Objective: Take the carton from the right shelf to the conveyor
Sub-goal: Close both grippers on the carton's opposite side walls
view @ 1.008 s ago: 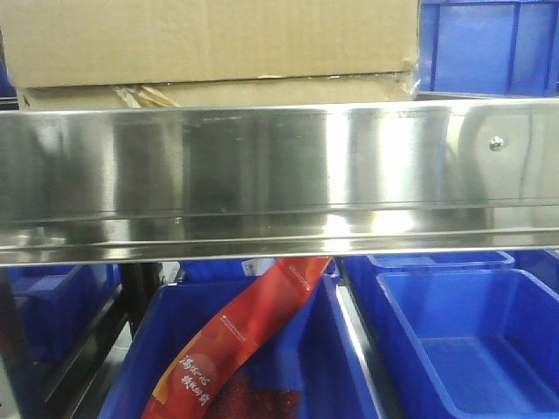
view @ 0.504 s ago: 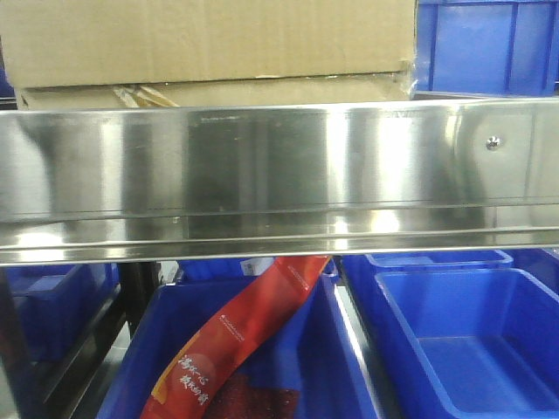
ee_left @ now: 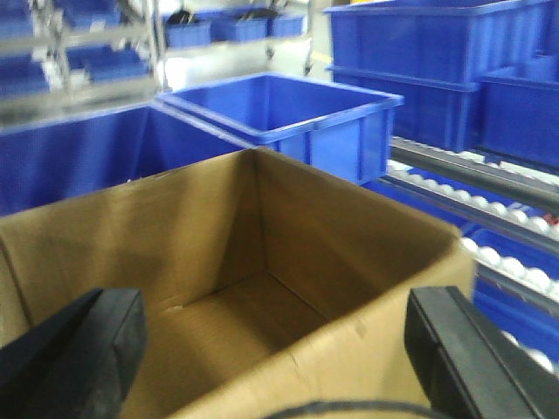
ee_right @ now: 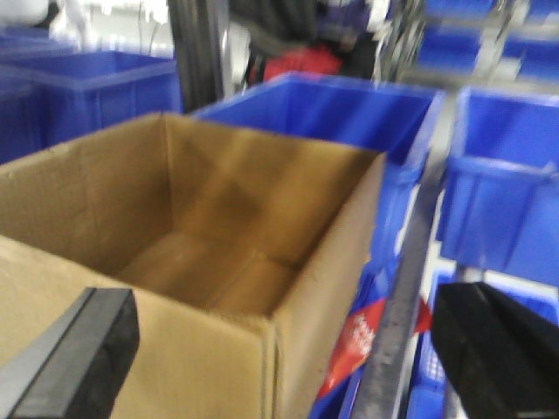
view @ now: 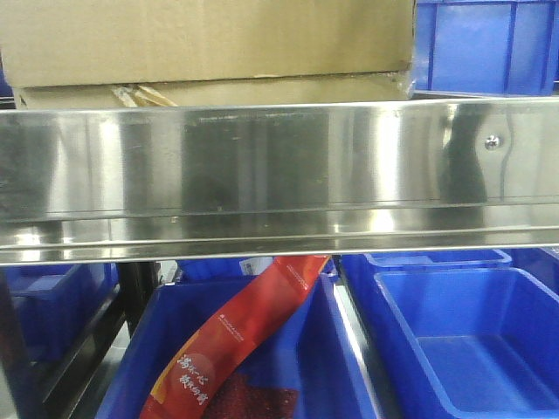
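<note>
Little by little, slides everything in the front view leftward while keeping left hand (ee_left: 271,305) and right hand (ee_right: 284,301) spread wide, open carton (ee_left: 288,218) just below and ahead of each, clamping nothing yet, so probably lining up the grab.

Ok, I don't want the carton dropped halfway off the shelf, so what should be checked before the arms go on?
1. Left gripper open: ok, spread wide at the carton wall.
2. Right gripper open: ok, likewise spread.
3. Carton empty: ok, bare floor in both wrist views.
4. Firm hold on carton: not ok, neither gripper is shut on it.
5. Clearance over the steel shelf rail: cannot tell; the front view shows it across the carton's lower edge.
6. Conveyor free: cannot tell, not clearly in view.
</note>
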Robot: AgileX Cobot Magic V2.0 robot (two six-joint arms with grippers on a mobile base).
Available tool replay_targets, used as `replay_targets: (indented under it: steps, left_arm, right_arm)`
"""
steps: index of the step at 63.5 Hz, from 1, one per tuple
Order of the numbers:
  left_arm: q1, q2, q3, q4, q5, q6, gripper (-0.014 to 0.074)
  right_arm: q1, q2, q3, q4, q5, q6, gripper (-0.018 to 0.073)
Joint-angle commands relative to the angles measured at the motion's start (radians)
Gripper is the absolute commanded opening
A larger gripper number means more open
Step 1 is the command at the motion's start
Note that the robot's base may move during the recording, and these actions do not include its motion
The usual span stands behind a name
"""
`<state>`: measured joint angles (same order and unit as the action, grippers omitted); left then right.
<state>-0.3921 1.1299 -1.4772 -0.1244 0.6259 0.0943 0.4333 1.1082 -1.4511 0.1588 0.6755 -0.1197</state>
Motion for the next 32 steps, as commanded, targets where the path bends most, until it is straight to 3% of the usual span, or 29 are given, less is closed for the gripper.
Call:
replay_targets:
  steps: [1,8,16,26,32]
  left_arm:
    - [0.041,0.080,-0.119,0.021,0.092,-0.088,0.0505]
    - [0.102,0.185,-0.260,0.056,0.223,-0.178,0.0505]
    - [0.156,0.285,-0.395,0.091,0.329,-0.212,0.0505]
    - [0.166,0.367,-0.491,0.209,0.407,-0.262,0.0505]
    - [0.166,0.405,-0.512,0.251,0.447,-0.282,0.0505]
  right_arm:
    - [0.003,0.109,-0.169,-0.001,0.116,-0.003,0.0569]
    - [0.003,0.244,-0.363,-0.001,0.251,0.050,0.0569]
    - [0.003,0.402,-0.590,-0.032,0.379,0.113,0.0566]
    - [0.003,0.559,-0.805,-0.116,0.536,0.167,0.0518]
    - [0.003,0.636,-0.897,-0.118,0.546,0.167,0.0508]
